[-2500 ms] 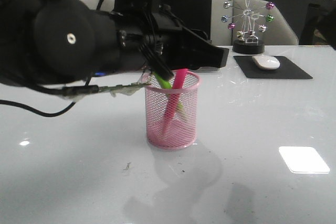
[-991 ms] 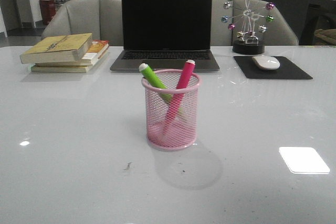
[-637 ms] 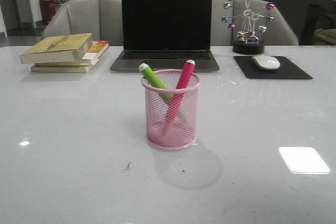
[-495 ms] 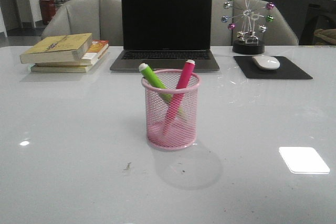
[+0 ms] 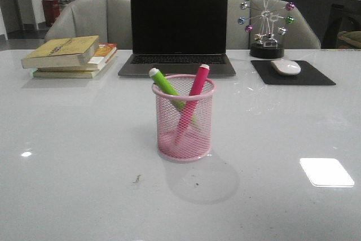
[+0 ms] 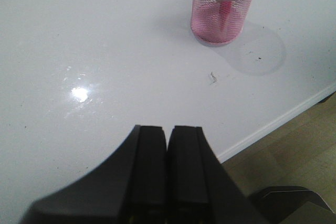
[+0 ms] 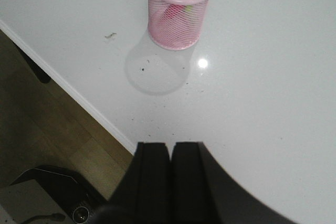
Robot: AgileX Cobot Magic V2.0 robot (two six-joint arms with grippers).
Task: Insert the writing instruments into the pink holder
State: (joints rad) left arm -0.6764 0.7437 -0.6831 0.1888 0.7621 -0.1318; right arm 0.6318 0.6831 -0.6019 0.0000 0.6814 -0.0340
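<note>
Front view, both markers' lower ends blurred behind pink holder (image 5: 184, 121) mesh, left claw (image 6: 168, 156) and right claw (image 7: 169, 169) closed, empty.

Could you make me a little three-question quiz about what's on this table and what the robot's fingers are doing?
1. True or false: both markers stand inside the pink holder.
2. Which marker leans toward the robot's left side in the front view? A) the green marker B) the pink marker
3. Fill in: the fingers of the left gripper and the right gripper are pressed ____, holding nothing.

Key:
1. True. Both cross inside the holder, caps above its rim.
2. A. Its capped top tilts left; the pink one tilts right.
3. Together. Both grippers sit back from the holder, near the table edge.
</note>
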